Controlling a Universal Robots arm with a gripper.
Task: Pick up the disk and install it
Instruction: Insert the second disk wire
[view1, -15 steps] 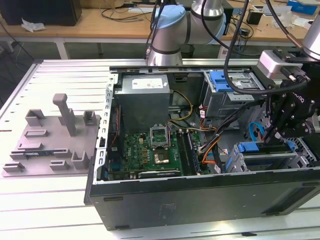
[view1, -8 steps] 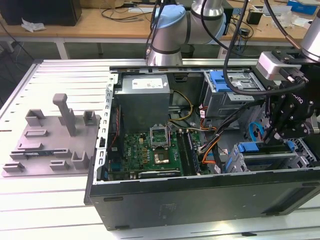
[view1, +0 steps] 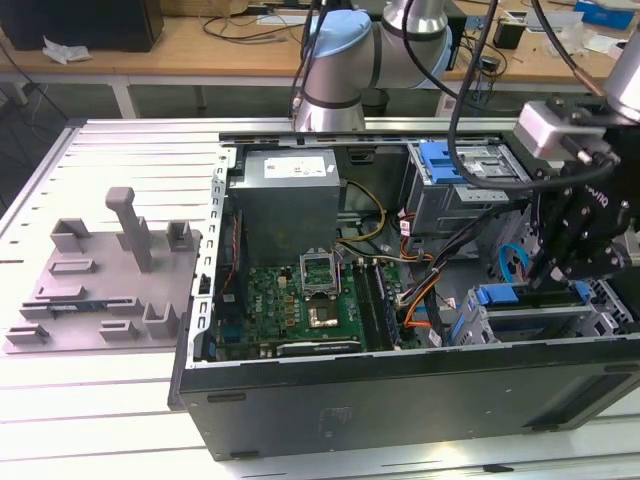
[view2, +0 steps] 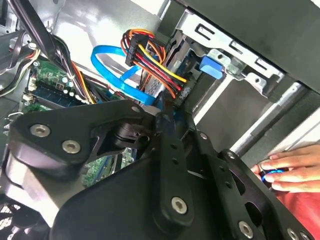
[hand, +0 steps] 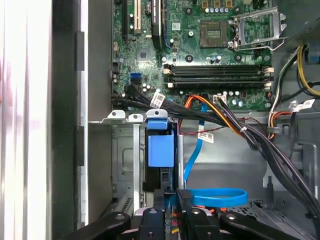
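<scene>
Disk (view1: 530, 297) sits edge-up in the drive cage (view1: 600, 320) at the open computer case's (view1: 300, 400) front corner, on the exterior view's right, its blue carrier showing on top. Your gripper (hand: 170, 202) hangs directly over it, fingers narrowed around the carrier's edge. Whether they truly clamp it, you cannot tell. Keep the drive square to the cage rails, and mind the blue cable (hand: 220, 196) looped just beside. A person's hand (view2: 292, 172) rests nearby; stay slow.

One computer case (view1: 400, 390), one motherboard (view1: 300, 300), one power supply (view1: 285, 195) (grey), one fixture plate (view1: 100, 275).
</scene>
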